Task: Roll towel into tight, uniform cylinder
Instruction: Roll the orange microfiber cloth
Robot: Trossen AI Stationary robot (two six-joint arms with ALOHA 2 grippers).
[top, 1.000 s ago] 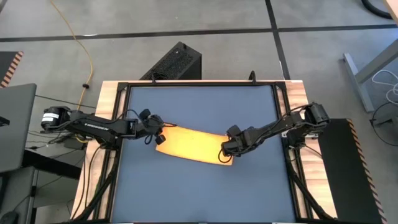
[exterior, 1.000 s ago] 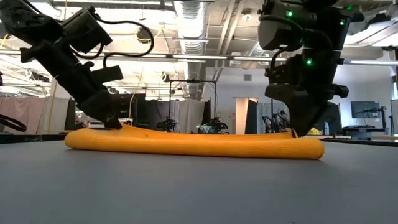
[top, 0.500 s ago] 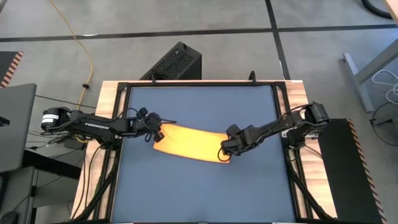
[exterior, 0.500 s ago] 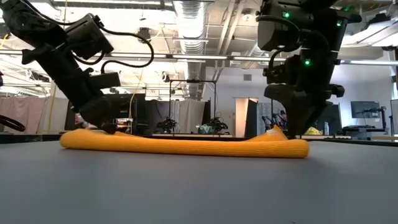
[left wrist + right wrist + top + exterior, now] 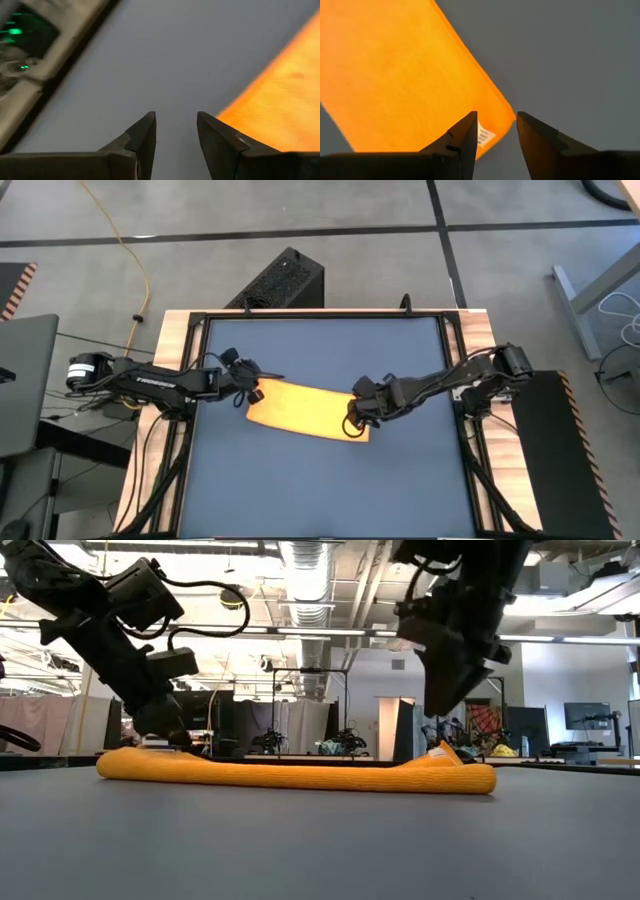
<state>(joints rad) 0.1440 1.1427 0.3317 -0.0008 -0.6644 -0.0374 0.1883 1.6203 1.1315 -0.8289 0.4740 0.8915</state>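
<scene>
I see the towel (image 5: 306, 409) lying as a flattened yellow roll near the middle of the dark blue tabletop (image 5: 320, 480), its long axis running from ten o'clock to four o'clock. My left gripper (image 5: 252, 387) sits at its ten o'clock end, fingers parted, gripping nothing. My right gripper (image 5: 352, 418) hangs above the four o'clock end, released, over the white tag (image 5: 484, 134). A black box (image 5: 283, 280) stands on the floor beyond the table's twelve o'clock edge, clear of both arms.

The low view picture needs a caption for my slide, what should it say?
A rolled yellow towel lies on the dark table with the left gripper at one end and the right gripper lifted above the other.
</scene>
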